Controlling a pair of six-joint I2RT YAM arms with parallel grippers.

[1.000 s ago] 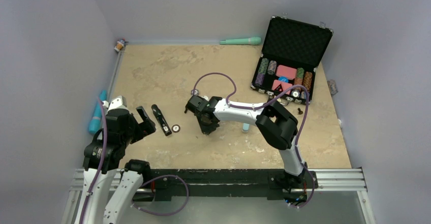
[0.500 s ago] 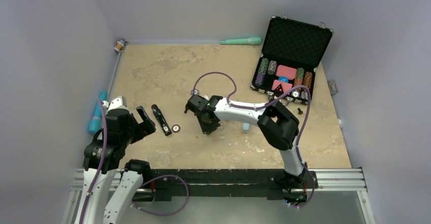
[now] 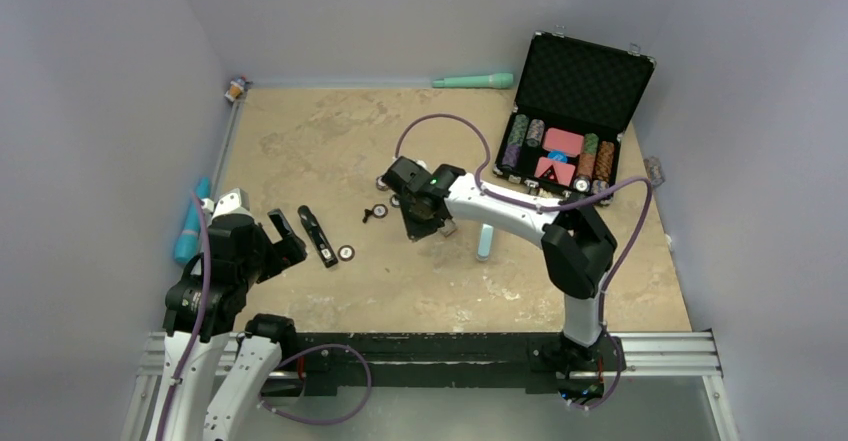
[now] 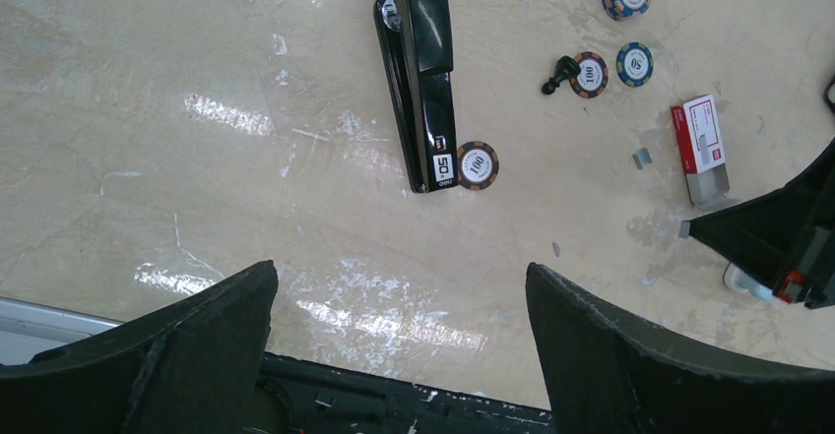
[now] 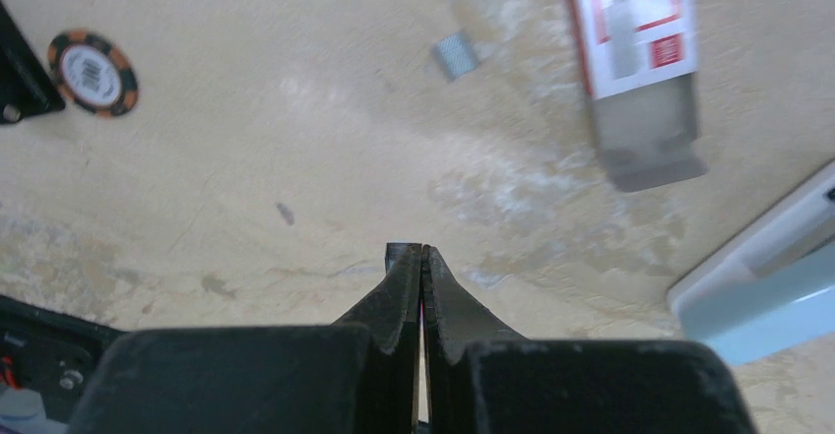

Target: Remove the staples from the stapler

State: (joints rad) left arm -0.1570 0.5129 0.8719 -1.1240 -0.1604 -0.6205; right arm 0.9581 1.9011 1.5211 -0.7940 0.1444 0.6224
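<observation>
The black stapler (image 3: 318, 236) (image 4: 425, 70) lies on the table, just right of my left gripper (image 3: 288, 241) (image 4: 399, 277). That gripper hangs wide open with nothing between its fingers. My right gripper (image 3: 426, 223) (image 5: 414, 249) is shut above the table's middle, and a tiny grey strip of staples (image 5: 400, 249) (image 4: 683, 228) pokes out at its tip. A second short strip of staples (image 5: 456, 55) (image 4: 641, 158) lies loose on the table beside the red-and-white box (image 5: 635, 31) (image 4: 699, 144).
Poker chips (image 4: 478, 165) (image 4: 590, 73) (image 4: 634, 63) lie around the stapler, one touching its end. A small black piece (image 4: 556, 78) sits by them. A long pale blue and white object lies under the right arm. The open chip case (image 3: 575, 111) is back right.
The right gripper finished shutting low over the table, then rose and moved right and back, uncovering chips and the black piece. The left arm has not moved.
</observation>
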